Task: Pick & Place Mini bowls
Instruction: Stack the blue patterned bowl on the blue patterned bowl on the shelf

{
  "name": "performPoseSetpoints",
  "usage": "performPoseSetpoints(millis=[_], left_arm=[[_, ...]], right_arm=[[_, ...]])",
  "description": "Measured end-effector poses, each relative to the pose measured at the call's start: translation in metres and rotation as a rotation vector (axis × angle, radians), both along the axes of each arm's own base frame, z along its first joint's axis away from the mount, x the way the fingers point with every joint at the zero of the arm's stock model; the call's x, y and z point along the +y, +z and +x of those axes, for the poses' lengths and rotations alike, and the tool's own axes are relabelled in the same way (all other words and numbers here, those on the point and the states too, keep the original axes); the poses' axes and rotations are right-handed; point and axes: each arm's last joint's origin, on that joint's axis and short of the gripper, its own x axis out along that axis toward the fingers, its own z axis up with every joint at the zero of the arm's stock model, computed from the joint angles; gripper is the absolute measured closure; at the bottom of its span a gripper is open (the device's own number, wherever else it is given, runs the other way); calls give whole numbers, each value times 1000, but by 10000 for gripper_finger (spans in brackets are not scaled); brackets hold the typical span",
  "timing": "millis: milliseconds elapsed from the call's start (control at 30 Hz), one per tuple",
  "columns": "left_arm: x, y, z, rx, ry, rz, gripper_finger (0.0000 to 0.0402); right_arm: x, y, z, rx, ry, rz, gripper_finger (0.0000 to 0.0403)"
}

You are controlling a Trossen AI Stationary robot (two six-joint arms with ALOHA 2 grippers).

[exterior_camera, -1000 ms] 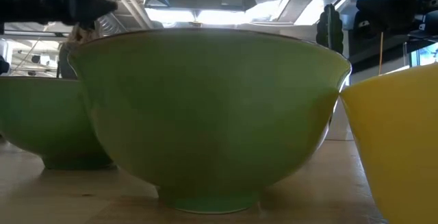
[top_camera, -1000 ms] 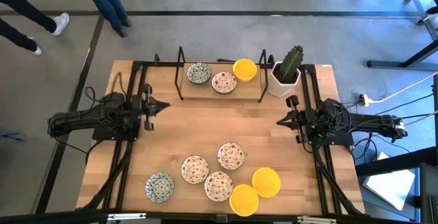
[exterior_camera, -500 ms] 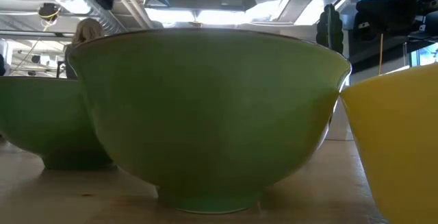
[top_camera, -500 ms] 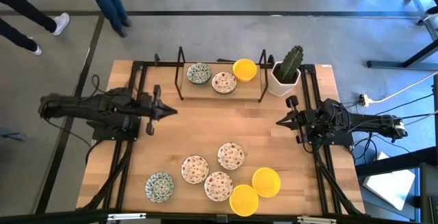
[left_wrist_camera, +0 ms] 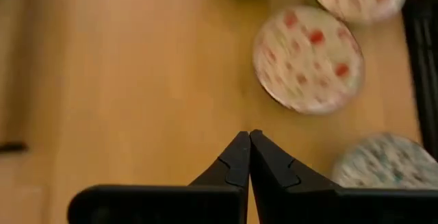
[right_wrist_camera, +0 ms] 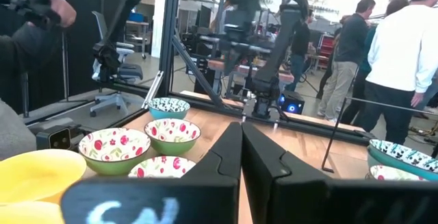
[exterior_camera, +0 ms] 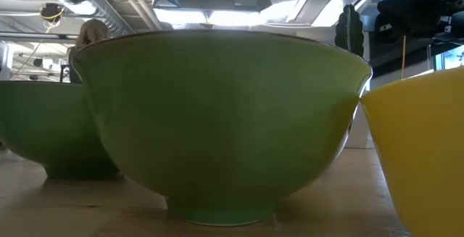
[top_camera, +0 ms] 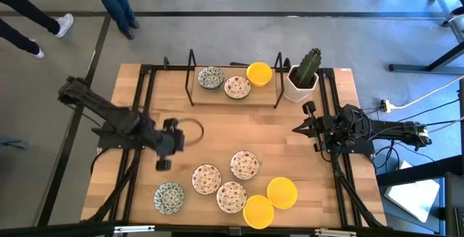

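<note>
I count nine mini bowls: three on the rack [top_camera: 233,92] at twelve o'clock, six clustered at six o'clock, namely three red-speckled [top_camera: 245,164], two yellow [top_camera: 282,192], one green-blue [top_camera: 169,197]. My left gripper [top_camera: 164,148] hangs clenched and empty at ten o'clock of that cluster. My right gripper [top_camera: 298,129] waits clenched at three o'clock.

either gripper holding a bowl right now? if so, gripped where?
Nothing is held. The left gripper is shut on nothing above the bare table near the speckled bowls; the right gripper is also shut and empty.
</note>
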Motion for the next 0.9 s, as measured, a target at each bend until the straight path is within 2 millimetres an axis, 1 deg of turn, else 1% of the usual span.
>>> performPoseSetpoints(millis=[67,167,333,433,633,900], left_arm=[[-13,-1,1,49,6,-17,397],[-28,-4,3,79,47,-52,393],[-42,-19,7,145,183,-49,372],[-50,-31,10,212,195,-37,354],[-64,-49,16,289,156,9,301],[-71,-56,15,327,136,12,210]], right_arm=[[0,0,0,0,0,0,393],[0,0,0,4,2,17,393],[0,0,0,4,2,20,393],[0,0,0,4,2,20,393],[0,0,0,8,5,39,393],[0,-1,0,15,7,42,393]])
